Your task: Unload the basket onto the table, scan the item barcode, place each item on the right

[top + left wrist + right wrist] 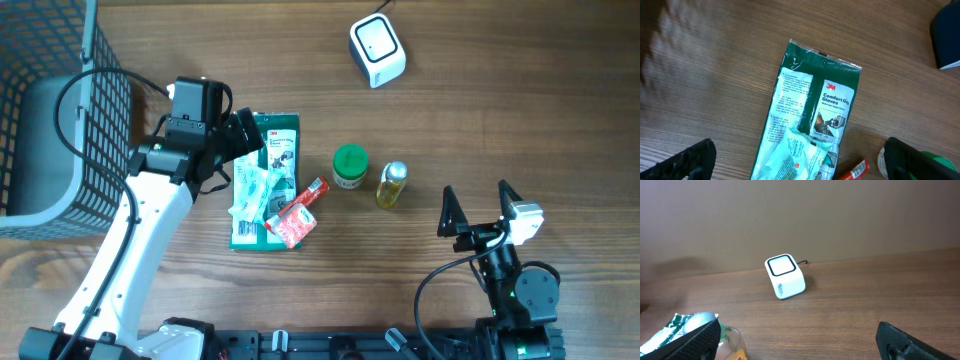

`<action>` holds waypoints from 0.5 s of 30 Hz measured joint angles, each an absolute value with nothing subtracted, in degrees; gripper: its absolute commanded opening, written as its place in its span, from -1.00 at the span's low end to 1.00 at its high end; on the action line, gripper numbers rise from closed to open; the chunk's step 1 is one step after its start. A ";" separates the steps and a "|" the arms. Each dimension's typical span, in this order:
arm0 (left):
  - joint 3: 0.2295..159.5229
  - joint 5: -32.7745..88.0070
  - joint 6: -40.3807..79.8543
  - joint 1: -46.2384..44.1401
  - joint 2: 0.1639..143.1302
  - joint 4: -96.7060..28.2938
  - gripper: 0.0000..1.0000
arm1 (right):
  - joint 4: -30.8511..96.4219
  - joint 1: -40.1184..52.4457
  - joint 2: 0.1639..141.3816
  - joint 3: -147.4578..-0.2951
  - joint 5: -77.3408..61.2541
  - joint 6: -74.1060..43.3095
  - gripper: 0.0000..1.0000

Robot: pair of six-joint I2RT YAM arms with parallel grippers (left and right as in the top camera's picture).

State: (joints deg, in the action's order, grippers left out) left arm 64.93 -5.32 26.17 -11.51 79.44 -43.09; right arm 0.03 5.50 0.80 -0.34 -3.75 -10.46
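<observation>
Both the left claw and right claw are hanging wide open, the left one hovering right over the glove packet on the worktop, but imo it's the right one that's moving in for a grasp next.

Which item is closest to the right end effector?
The yellow bottle with the silver cap: last in the row toward the right end effector, just past the green-lidded jar.
</observation>
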 measured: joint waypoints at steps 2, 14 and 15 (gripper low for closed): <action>64.93 -5.32 26.17 -11.51 79.44 -43.09 1.00 | 0.03 5.50 0.80 -0.36 -3.75 -11.44 0.99; 64.93 -5.32 26.20 -11.51 79.44 -43.09 1.00 | 3.18 5.50 0.80 -0.80 -10.22 -24.93 0.99; 64.93 -5.32 26.20 -11.51 79.44 -43.09 1.00 | 4.99 5.50 0.82 -1.34 -11.46 -25.52 0.99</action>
